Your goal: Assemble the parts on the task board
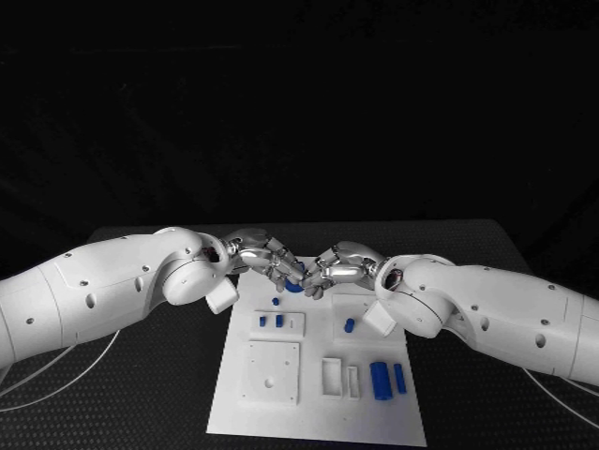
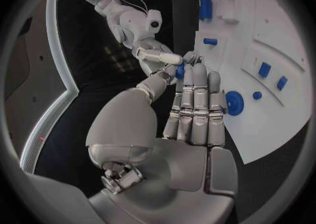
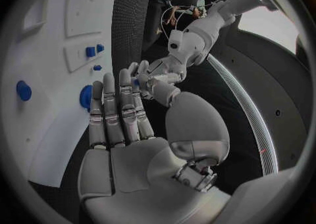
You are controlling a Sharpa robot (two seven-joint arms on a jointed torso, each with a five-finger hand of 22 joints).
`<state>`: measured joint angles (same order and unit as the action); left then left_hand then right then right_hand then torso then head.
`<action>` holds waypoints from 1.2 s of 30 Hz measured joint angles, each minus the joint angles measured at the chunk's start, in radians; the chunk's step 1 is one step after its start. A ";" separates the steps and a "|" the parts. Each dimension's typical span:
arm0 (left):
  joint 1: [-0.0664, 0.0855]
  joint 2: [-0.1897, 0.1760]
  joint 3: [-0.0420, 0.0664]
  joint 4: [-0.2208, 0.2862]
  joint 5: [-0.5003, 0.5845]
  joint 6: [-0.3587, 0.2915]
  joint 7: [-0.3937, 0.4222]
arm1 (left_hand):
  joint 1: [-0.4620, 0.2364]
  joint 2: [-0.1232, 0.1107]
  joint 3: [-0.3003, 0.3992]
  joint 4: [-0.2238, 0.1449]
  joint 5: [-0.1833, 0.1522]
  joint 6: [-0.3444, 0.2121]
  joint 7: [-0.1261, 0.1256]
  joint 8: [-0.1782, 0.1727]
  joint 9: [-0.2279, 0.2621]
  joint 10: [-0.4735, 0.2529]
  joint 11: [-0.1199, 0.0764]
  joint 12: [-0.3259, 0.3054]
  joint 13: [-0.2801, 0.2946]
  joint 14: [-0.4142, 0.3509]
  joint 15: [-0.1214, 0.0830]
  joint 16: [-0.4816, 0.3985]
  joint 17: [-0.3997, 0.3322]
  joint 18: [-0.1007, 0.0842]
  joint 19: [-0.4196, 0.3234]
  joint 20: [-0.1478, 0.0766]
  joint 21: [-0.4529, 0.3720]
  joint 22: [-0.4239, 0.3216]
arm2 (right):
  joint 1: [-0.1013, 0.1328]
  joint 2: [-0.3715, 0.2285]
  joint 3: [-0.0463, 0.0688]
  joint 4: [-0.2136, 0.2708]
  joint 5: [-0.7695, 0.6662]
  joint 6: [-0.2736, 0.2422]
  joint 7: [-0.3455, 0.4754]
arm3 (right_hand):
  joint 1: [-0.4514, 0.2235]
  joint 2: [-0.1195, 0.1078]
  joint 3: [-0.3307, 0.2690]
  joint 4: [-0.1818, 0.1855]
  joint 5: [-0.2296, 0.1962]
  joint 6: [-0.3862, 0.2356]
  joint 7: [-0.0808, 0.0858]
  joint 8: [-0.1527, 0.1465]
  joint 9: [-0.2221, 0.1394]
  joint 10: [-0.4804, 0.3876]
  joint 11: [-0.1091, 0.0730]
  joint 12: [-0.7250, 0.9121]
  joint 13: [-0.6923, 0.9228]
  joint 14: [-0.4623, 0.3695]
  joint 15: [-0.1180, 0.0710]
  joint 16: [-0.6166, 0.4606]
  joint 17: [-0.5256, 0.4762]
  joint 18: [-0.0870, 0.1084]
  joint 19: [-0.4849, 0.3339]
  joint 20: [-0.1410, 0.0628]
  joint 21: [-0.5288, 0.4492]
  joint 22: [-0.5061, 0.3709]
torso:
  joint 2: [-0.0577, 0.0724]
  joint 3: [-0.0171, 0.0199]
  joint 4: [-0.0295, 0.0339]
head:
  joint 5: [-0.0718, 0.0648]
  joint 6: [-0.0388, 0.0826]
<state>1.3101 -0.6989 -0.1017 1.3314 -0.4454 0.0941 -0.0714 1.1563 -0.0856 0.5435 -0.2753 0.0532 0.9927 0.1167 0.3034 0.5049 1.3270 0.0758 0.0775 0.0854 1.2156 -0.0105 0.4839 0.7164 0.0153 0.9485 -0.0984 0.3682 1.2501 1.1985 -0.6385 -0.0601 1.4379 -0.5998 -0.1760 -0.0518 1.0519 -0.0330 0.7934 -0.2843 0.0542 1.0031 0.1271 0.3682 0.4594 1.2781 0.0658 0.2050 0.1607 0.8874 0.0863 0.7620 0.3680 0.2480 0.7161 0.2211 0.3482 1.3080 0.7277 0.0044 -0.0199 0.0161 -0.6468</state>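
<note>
1. The task board (image 1: 320, 412) is the biggest thing here, a long white plate running down the middle of the black table (image 1: 151, 403), with raised blocks and recesses along it.
2. The two arms reach in from either side and bring their hands together over the board's far end.
3. The left hand (image 1: 265, 255) and the right hand (image 1: 337, 267) meet fingertip to fingertip. A small blue part (image 1: 293, 277) sits between them at the meeting point; from the left wrist view it (image 2: 179, 71) shows at the tips of both hands. I judge it is being passed or jointly steadied, though I cannot tell which hand truly bears it.
4. In each wrist view the long fingers lie side by side, pressed close and nearly straight, with the thumb swung out toward the other hand.
5. A round blue part (image 2: 234, 103) lies on the board just below the hands, with a smaller blue peg (image 2: 257, 95) near it.
6. Further blue parts rest near the board's nearer end, among them two upright bars (image 1: 388, 379) beside a white block.
7. To do this step well, I would keep the wrists quiet, let only one hand loosen once the other has a firm pinch, and hold the part low over the board so a slip costs little.
</note>
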 measured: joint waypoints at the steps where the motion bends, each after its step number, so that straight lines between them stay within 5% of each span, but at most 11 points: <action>1: 0.000 0.000 0.000 0.000 0.000 0.000 0.000 | 0.006 0.006 0.004 -0.004 0.000 0.004 -0.004 0.004 0.001 0.003 -0.003 0.001 0.000 0.002 0.001 0.000 0.002 0.000 0.000 0.000 -0.002 0.001 | 0.000 0.000 0.000 0.000 0.000 0.000 0.000 | 0.000 0.000 0.000 0.000 0.000 0.000 0.000 0.000 0.000 0.002 -0.001 0.000 0.000 0.000 0.000 0.000 0.000 0.000 0.000 0.000 0.000 0.000 | 0.000 -0.0001 0.0001 | 0.000 0.000; 15: 0.000 0.008 -0.004 -0.004 0.001 -0.021 0.007 | 0.041 0.017 0.045 -0.006 -0.004 0.048 -0.016 0.021 0.004 0.049 -0.021 0.008 0.004 0.034 -0.019 0.012 0.035 0.000 0.006 -0.017 -0.008 0.013 | 0.000 0.000 0.000 -0.001 0.000 0.000 -0.002 | 0.000 0.000 0.000 0.000 0.000 -0.002 0.002 0.000 0.002 0.001 -0.001 0.000 0.000 0.000 0.000 0.000 0.000 0.000 0.000 0.000 0.000 0.000 | 0.000 -0.0004 -0.0005 | 0.000 -0.004; 36: 0.000 0.009 -0.005 -0.003 -0.004 -0.037 0.014 | 0.048 0.024 0.051 -0.007 -0.004 0.056 -0.017 0.025 0.007 0.060 -0.025 0.011 0.005 0.041 -0.023 0.012 0.044 -0.001 0.009 -0.019 -0.008 0.017 | 0.000 -0.001 0.000 -0.002 0.019 -0.010 0.001 | 0.000 0.000 0.012 0.006 0.000 -0.009 0.001 -0.001 0.004 -0.006 0.006 -0.004 0.001 -0.005 0.004 -0.002 0.001 0.000 0.000 0.000 -0.012 0.000 | 0.000 -0.0003 -0.0001 | 0.001 -0.005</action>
<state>1.3102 -0.6901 -0.1064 1.3279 -0.4492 0.0567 -0.0577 1.2042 -0.0619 0.5942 -0.2820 0.0492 1.0485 0.0999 0.3284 0.5124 1.3870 0.0503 0.0888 0.0903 1.2564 -0.0336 0.4962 0.7607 0.0148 0.9577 -0.1177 0.3599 1.2671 1.1985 -0.6399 -0.0604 1.4362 -0.5812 -0.1859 -0.0506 1.0519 -0.0330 0.8051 -0.2783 0.0542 0.9943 0.1283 0.3675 0.4636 1.2719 0.0719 0.2006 0.1613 0.8828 0.0907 0.7599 0.3686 0.2480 0.7160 0.2211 0.3358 1.3076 0.7276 0.0041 -0.0200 0.0173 -0.6518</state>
